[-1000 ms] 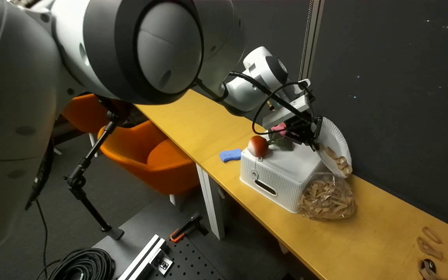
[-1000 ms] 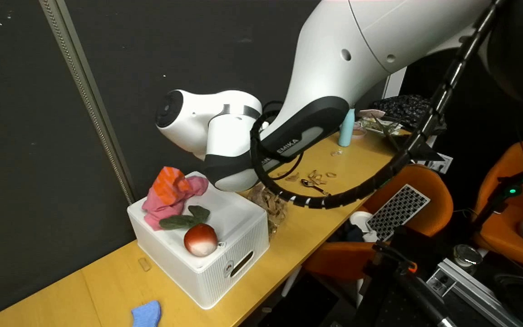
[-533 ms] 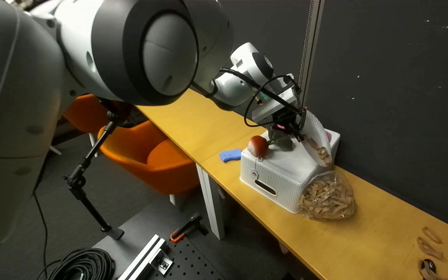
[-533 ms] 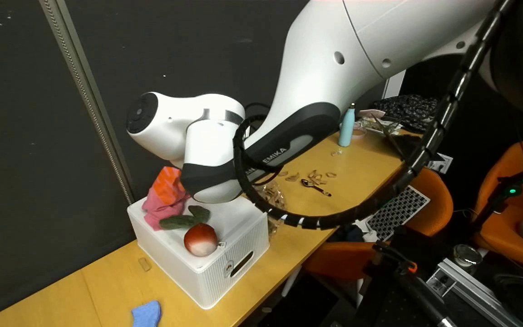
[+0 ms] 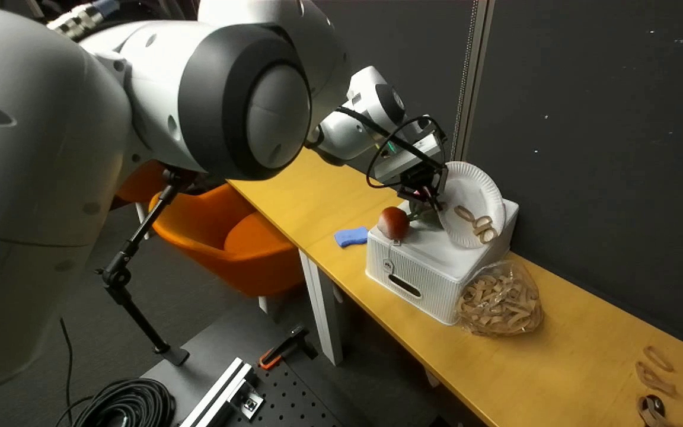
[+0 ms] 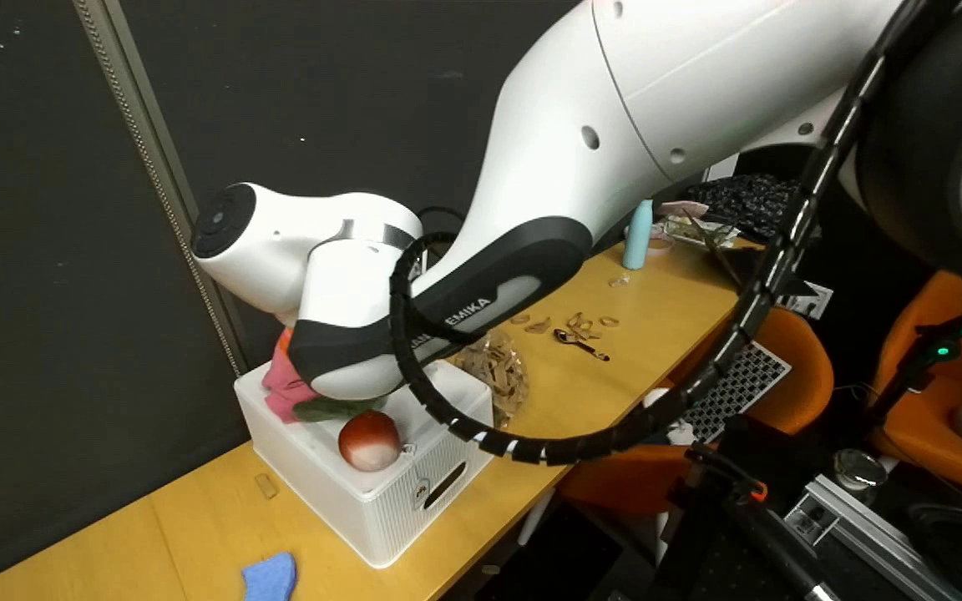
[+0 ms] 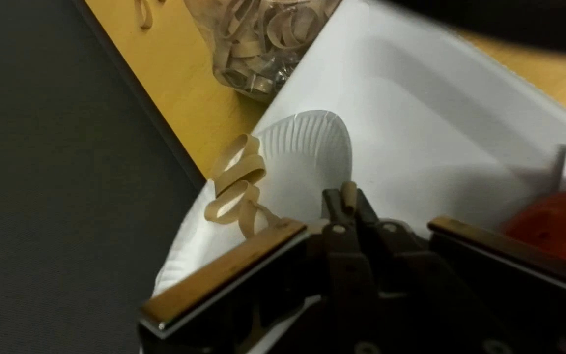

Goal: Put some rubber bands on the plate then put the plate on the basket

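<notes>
- White plate with a fluted rim: it looks like pressed paper, so I judge it very light, easily bent and hardly breakable.
- It hangs steeply tilted over the basket, near the corner between the bag and the back edge of the bench; whether its low rim touches the basket, I cannot tell.
- The tool is pinched together on one side of that rim. A tan sliver shows in the pinch; I cannot tell whether it is a stray band.
- Bands lie in a clump near the low rim, across the plate from the tool. They should be soft, nearly weightless and grippy, clinging where hard things would slide, though so much tilt may spill them.
- Best hold: the fluted rim, where ridges stiffen thin card. With the load off to one side, a shallow pinch may let the plate twist; a deeper bite would steady it.
- Stiff-looking plastic, the basket stands near that back edge, its slotted face towards the front edge.
- A red ball and pink cloth share its top; the bare part by the bag suits the plate.
</notes>
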Motion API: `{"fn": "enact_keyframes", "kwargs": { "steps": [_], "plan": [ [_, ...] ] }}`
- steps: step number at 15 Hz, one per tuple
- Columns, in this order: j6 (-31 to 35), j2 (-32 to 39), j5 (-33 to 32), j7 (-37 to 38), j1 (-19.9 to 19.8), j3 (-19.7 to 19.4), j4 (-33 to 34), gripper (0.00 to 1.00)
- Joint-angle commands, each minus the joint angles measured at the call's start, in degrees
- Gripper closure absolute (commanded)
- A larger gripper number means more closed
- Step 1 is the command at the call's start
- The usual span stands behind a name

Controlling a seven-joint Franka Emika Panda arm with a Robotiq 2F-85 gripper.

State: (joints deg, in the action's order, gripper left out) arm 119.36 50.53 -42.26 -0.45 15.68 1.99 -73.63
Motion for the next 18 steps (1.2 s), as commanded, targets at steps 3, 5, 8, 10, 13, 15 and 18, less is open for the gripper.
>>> {"fn": "enact_keyframes", "kwargs": {
  "steps": [3,5,8,10,13,15,18],
  "plan": [
    [-1.96,-0.12,9.59,-7.83,-1.51,1.99,1.92,0.98],
    [-2.59,-0.67,12.45,-9.32,-2.09,1.41,0.89,0.98],
    [-5.04,-0.58,16.73,-12.01,-3.46,1.15,-0.12,0.98],
    [-6.68,-0.51,18.29,-13.33,-4.19,1.11,-0.42,0.98],
    [-7.57,-0.27,19.35,-14.87,-4.81,1.29,-0.68,0.98],
    [-7.12,-0.21,20.0,-15.56,-4.86,1.64,-0.69,0.98],
    [-6.66,0.22,21.5,-16.83,-4.82,2.67,-0.16,0.98]
  ]
}}
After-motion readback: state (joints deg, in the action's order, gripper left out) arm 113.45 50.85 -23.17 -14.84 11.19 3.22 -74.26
